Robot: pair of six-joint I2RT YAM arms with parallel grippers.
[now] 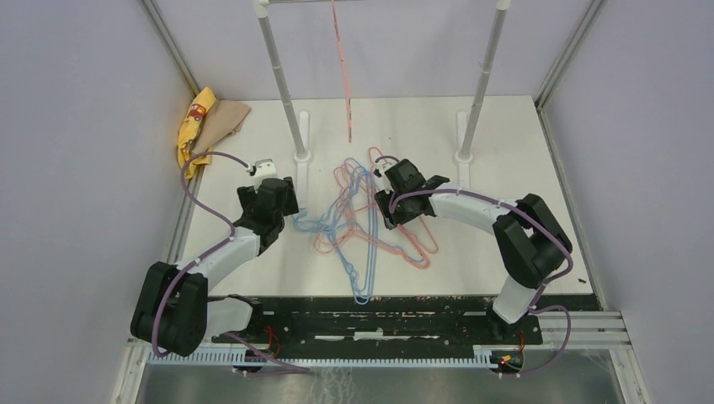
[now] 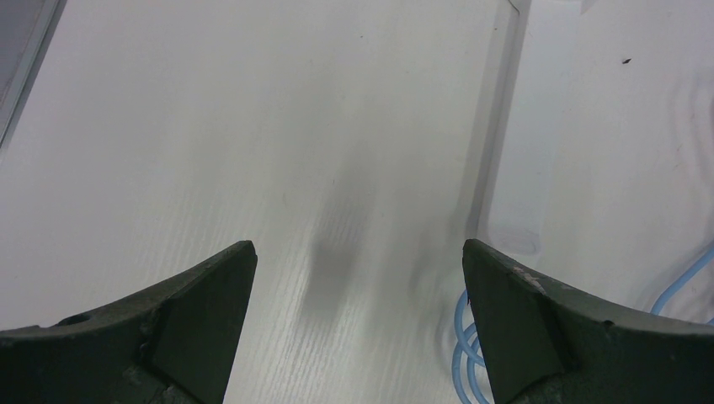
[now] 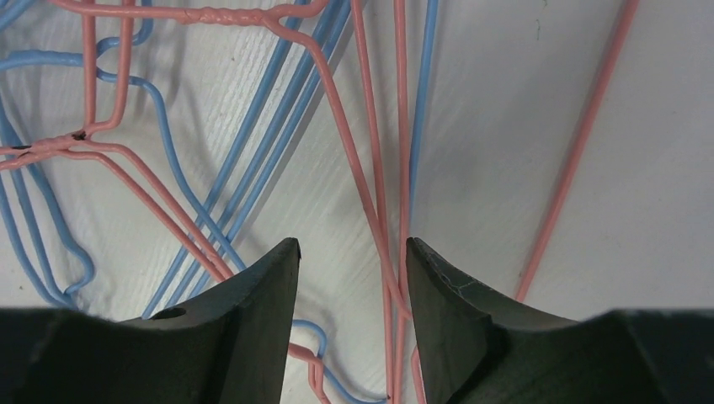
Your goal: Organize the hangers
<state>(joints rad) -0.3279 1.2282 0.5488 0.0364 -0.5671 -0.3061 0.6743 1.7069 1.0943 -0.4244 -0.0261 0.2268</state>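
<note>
Overhead, your white desk (image 1: 505,151) sits boxed by pale grey walls (image 1: 84,168). The tangled pink and light-blue wire hangers (image 1: 362,227) lie mid-desk, with the right claw (image 1: 390,206) over them and the left claw (image 1: 271,198) just beside. A crumpled yellow cloth (image 1: 195,124) sits far-left. At the left wrist, the claw is spread wide over bare desk, with blue wire at its edge. At the right wrist, the claw is narrowly parted astride pink wires.

Hanging pink hanger (image 1: 340,59) cut off above

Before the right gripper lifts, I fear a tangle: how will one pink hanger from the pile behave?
Likely light and fairly stiff: the pink hanger is thin wire. It would probably drag others along, since pink and blue wires cross in the pile. It may pivot in a pinch.
</note>
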